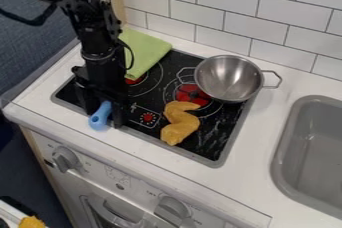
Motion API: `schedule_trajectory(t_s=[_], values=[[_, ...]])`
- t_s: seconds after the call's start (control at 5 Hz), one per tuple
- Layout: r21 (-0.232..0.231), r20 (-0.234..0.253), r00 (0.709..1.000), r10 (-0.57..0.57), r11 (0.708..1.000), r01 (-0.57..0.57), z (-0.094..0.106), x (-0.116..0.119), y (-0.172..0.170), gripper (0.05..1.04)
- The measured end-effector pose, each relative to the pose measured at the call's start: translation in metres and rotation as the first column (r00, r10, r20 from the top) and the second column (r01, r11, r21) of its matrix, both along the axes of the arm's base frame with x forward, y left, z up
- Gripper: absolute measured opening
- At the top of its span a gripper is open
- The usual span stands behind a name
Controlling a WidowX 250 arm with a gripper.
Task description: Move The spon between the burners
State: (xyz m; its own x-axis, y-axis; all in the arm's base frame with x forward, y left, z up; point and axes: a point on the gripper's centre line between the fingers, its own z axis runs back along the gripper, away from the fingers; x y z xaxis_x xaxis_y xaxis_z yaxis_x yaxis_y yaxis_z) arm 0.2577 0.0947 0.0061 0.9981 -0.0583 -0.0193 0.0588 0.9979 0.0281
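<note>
The black gripper (103, 112) hangs over the front left corner of the black stove top (219, 144), low down. Right at its lower end is a blue handle (99, 117), likely the spoon's, its rounded end lying over the stove's front rim and pointing toward the counter's front edge. The rest of that blue item is hidden behind the gripper. Whether the gripper holds it I cannot tell. Two red burner centres show: one (190, 93) partly under the pot, another (135, 79) just right of the arm.
A metal pot (228, 78) with two handles stands at the stove's back right. An orange-yellow curved item (179, 124) lies on the stove's front right part. A green cloth (143, 52) lies at the back left. The grey sink (314, 147) is at the right, the tiled wall behind.
</note>
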Motion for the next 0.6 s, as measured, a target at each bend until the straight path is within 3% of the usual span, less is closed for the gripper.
schedule_trajectory(t_s=[0.2, 0.6], values=[[0.008, 0.005, 1.0, 0.015, 1.0, -0.015, -0.0005, 0.0035, 0.0023, 0.955], [0.017, 0.015, 1.0, 0.024, 1.0, -0.024, -0.0015, 0.0005, 0.0026, 0.415]])
